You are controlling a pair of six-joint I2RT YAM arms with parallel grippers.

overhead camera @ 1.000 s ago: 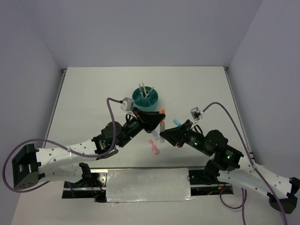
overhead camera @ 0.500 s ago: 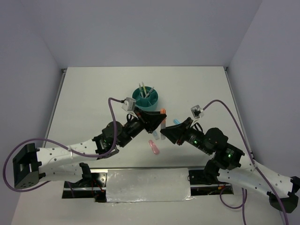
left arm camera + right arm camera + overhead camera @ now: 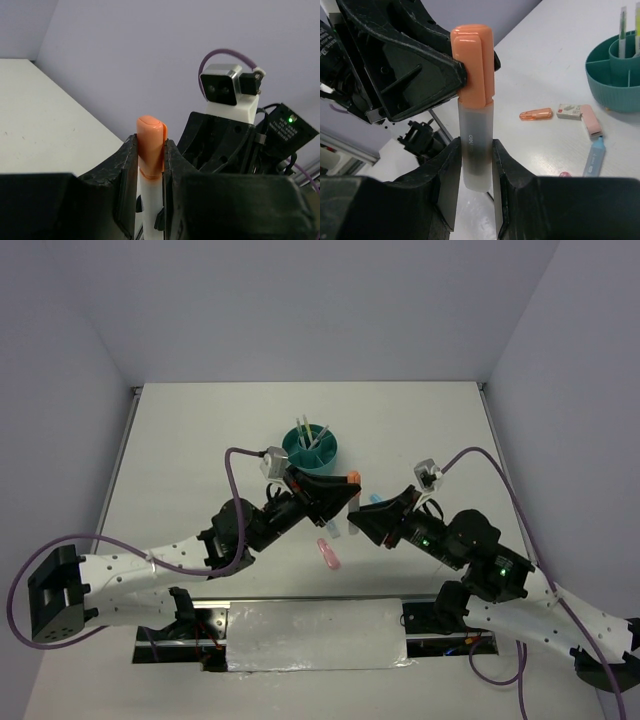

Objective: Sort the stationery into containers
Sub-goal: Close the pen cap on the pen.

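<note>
Jaws: left gripper (image 3: 150, 150) clamped tight on the orange cap of the frosted-white plastic highlighter (image 3: 476, 140); right gripper (image 3: 477, 165) clamped on the same pen's pale barrel, lower down. Two arms, one pen!
Where it is: upright in the air between the two arms, off the white table (image 3: 200, 440), on the near side of the round teal plastic organizer (image 3: 615, 95) and not over it.
Step in hand: looks like a handover, or a pull on the cap. I can't call which.
Organizer: a few thin pens (image 3: 623, 25) standing inside.
Loose on the table: a small orange capsule-shaped piece (image 3: 536, 114), a small white block (image 3: 568, 111), a stubby pink piece (image 3: 591, 121) and a pale blue marker (image 3: 594, 156), all just short of the organizer; a pink pen-like piece (image 3: 328, 554) nearer the arm bases.
Risk one: if the arms draw apart with both grips locked, the cap may pop off and leave two parts to sort.
Risk two: if one side lets go before the other holds squarely, the highlighter could tip or drop and scatter the loose pieces below.
Risk three: fingers are crowded close, so a misjudged swing could knock them together or twist the pen.
</note>
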